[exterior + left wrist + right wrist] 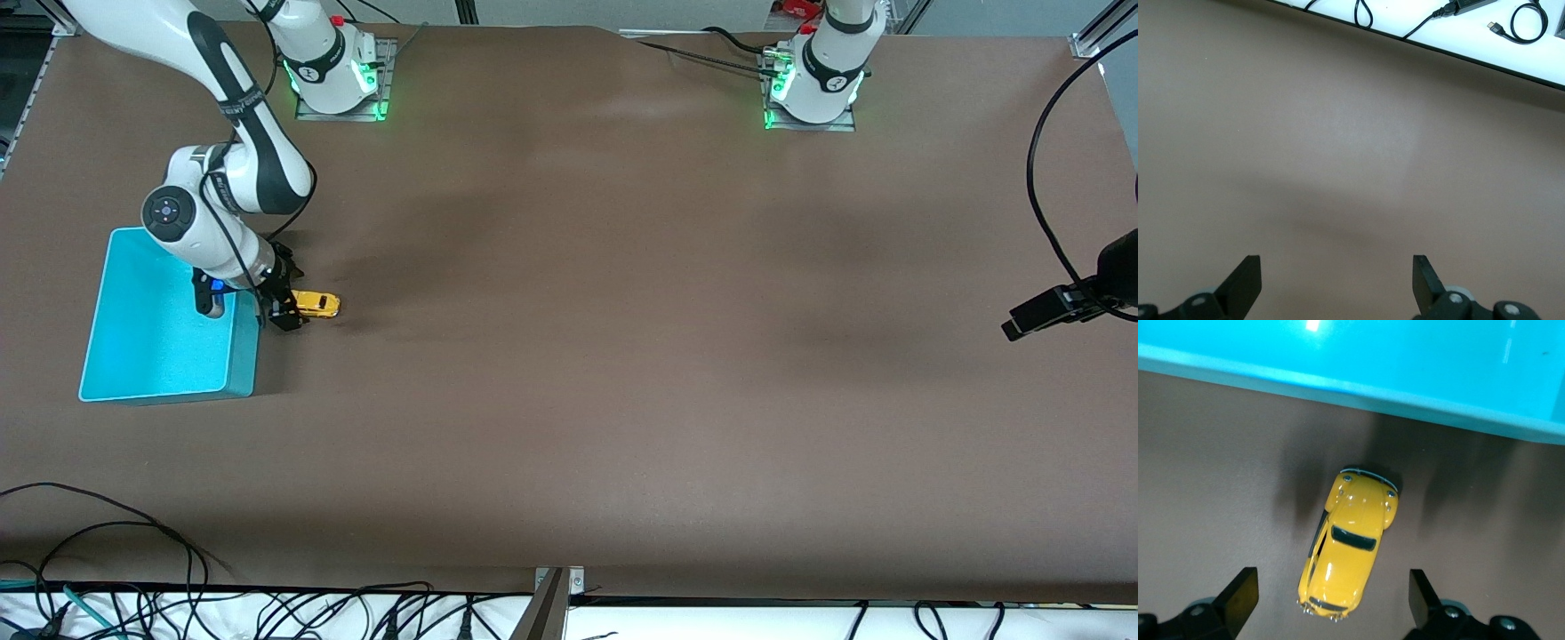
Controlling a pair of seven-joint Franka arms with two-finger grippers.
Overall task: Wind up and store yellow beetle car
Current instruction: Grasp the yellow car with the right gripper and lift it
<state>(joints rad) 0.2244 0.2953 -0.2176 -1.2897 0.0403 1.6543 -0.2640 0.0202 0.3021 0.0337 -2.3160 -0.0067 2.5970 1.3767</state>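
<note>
The yellow beetle car [1350,547] sits on the worktop [622,356] beside the teal bin [133,356], unstored. The right hand [1331,600] hovers released over it; the left hand [1337,280], also released, waits apart.

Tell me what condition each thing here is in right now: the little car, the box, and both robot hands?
yellow beetle car: on its wheels on the table beside the teal bin, not gripped.
teal bin: open-topped, nothing seen inside.
right hand: open, low over the car, fingers either side of it.
left hand: open, holding nothing, over bare table at the left arm's end; that arm waits.
</note>
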